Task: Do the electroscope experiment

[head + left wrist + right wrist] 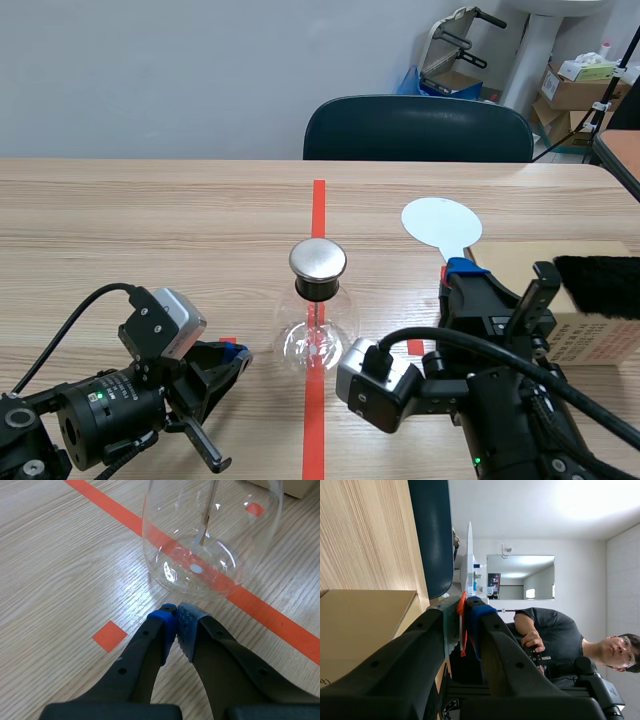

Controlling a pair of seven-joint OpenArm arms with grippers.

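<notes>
Holding our right claw (pixel 463 612) clamped on the light white paddle (pixel 440 222), left claw (pixel 176 617) together, we judge the centre-frame glass electroscope (pixel 318 335) fragile, best touched at its metal cap (pixel 318 259).

Nothing legible in any view

The cardboard box (pixel 600 342) at the table's right edge carried dark print on its front face, but the characters were too small to make out; in the right wrist view only a scrap of that print showed at the box's lower corner, and it could not be read either. The stacked cartons (pixel 578 92) on the floor at the back of the room bore pale labels whose lettering was likewise too small and blurred to tell.
</notes>
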